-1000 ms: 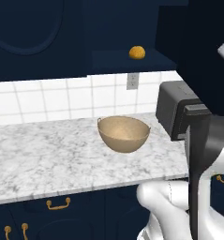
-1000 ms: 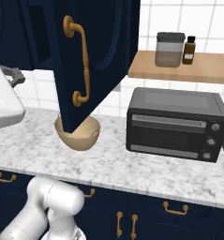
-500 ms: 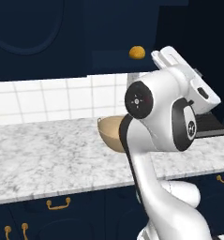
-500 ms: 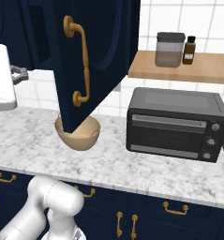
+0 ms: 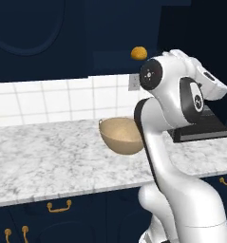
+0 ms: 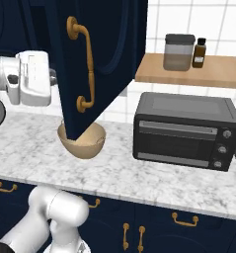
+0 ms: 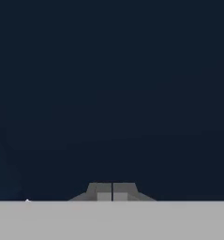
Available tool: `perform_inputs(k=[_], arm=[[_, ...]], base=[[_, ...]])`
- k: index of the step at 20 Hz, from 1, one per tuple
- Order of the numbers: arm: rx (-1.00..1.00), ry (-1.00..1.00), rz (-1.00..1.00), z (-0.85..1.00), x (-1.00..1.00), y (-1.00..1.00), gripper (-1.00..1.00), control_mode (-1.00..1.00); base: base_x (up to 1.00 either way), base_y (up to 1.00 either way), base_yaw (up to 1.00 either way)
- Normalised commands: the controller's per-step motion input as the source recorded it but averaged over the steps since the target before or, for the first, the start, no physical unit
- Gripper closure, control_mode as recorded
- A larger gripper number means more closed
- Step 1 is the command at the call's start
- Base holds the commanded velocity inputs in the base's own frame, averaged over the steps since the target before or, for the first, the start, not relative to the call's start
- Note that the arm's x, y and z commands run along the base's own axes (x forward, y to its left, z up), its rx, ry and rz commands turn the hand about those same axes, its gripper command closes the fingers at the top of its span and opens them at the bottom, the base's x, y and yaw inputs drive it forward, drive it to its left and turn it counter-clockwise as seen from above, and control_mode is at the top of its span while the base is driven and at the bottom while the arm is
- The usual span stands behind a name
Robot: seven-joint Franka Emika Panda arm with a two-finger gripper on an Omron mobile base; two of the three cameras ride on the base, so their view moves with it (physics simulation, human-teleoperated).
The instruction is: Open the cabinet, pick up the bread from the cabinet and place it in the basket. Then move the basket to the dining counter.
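While the cabinet (image 6: 107, 44) door stands open, the pincer (image 7: 112, 193), pressed together and empty, should be spread before the bread (image 5: 138, 52) is approached squarely.

The basket (image 5: 122, 135) sits on the counter (image 5: 48, 156), left of the toaster oven (image 6: 184, 129). The bread (image 5: 138, 52) rests in the cabinet (image 6: 107, 47) above. 2 containers (image 6: 178, 52) stand on a shelf (image 6: 191, 70) over the oven.
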Motion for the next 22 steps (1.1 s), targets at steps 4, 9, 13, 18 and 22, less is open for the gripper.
perform_inputs(k=[4, 9, 13, 18, 22], arm=[[0.0, 0.07, 0.0, -0.34, 0.48, -0.62, 1.0, -1.0], [0.0, 0.02, 0.0, -0.33, 0.65, -0.7, 1.0, -1.0], [0.08, -0.01, 0.0, -0.06, 0.19, -1.0, 1.0, -1.0], [0.07, -0.02, 0.03, 0.0, 0.02, -0.51, 1.0, -1.0], [-0.02, 0.04, 0.07, 0.13, -0.13, 0.48, 1.0, -1.0]], base=[[0.0, 0.0, 0.0], [0.0, 0.0, 0.0], [0.0, 0.0, 0.0], [0.0, 0.0, 0.0], [0.0, 0.0, 0.0]])
